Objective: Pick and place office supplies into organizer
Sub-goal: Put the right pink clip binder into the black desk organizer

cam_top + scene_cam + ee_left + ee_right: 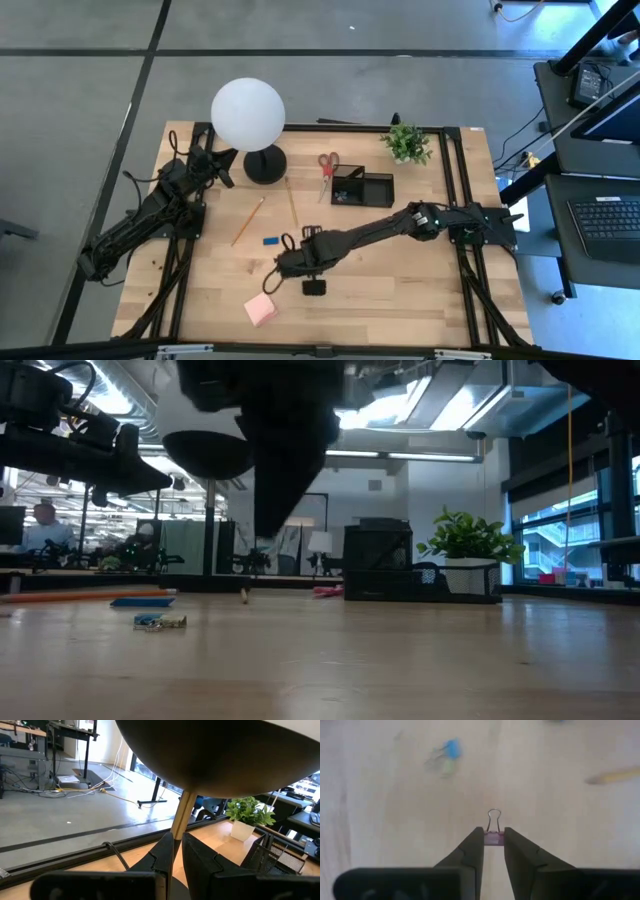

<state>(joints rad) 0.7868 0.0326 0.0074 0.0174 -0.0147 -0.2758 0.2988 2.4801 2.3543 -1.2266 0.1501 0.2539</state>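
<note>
My right gripper (493, 845) hangs over the middle of the table (283, 268), shut on a small red binder clip (493, 838). More tiny clips (160, 621) lie on the wood, one of them blue (451, 749). The black organizer (362, 187) stands farther back, with the red-handled scissors (327, 168) flat beside it. Two pencils (248, 220) (292, 203), a blue eraser (271, 240) and a pink sticky-note pad (261, 310) lie on the table. My left gripper (177, 865) waits shut by the lamp base (265, 165), touching nothing. My right gripper pinches the red binder clip's body (493, 839) between its two fingertips, coming from above and pointing down. The clip's wire handle (493, 817) sticks out beyond the fingertips. The clip is lifted clear of the table.
A white globe lamp (247, 113) stands at the far left, close over my left gripper. A small green potted plant (406, 143) sits at the far edge beside the organizer. Bare wood lies along the near edge and toward the right.
</note>
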